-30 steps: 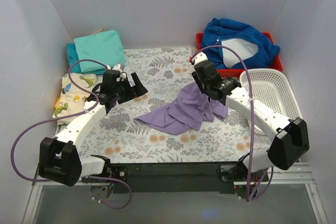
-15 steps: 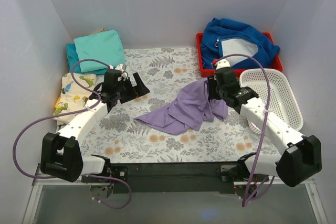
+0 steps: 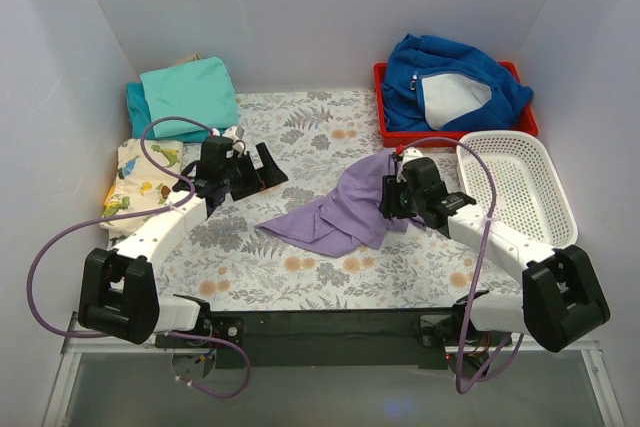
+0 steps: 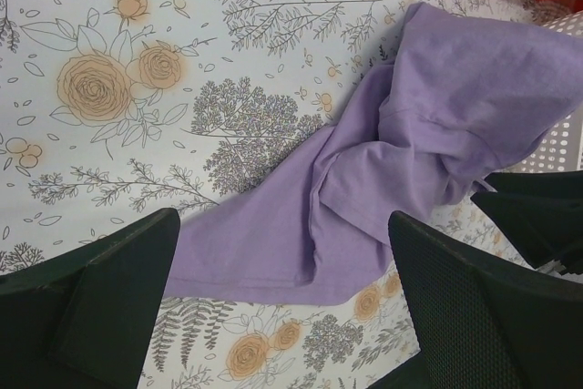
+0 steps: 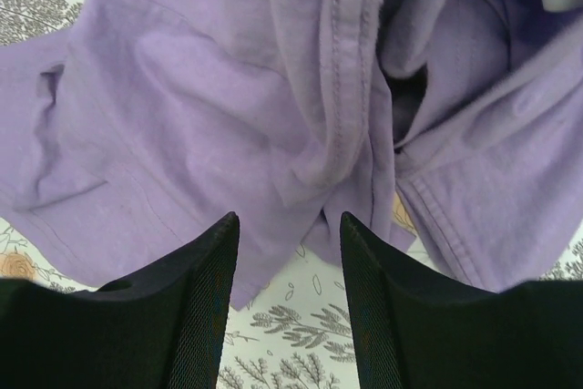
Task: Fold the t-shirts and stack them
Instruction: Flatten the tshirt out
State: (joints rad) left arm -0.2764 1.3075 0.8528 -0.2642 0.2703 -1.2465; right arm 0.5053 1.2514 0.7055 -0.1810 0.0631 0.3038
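Observation:
A lavender-purple t-shirt (image 3: 340, 212) lies crumpled in the middle of the floral tablecloth. My right gripper (image 3: 389, 197) hangs low over its right side. In the right wrist view that gripper (image 5: 288, 230) is open, and the shirt's bunched hem (image 5: 337, 125) lies just past the fingertips without being pinched. My left gripper (image 3: 256, 167) hovers wide open to the left of the shirt. In the left wrist view the shirt's flat lower edge (image 4: 273, 252) shows beyond the left gripper (image 4: 284, 225). Folded turquoise t-shirts (image 3: 188, 90) are stacked on a darker teal one (image 3: 134, 102) at the back left.
A red bin (image 3: 530, 119) at the back right holds a bulky royal-blue fleece jacket (image 3: 450, 72). A white mesh basket (image 3: 520, 187) sits at the right edge, close to my right arm. A dinosaur-print cloth (image 3: 135, 182) lies at the left edge.
My right arm has swung from near the red bin forward and down over the shirt's right side. The left arm has edged slightly right. The shirt has barely shifted.

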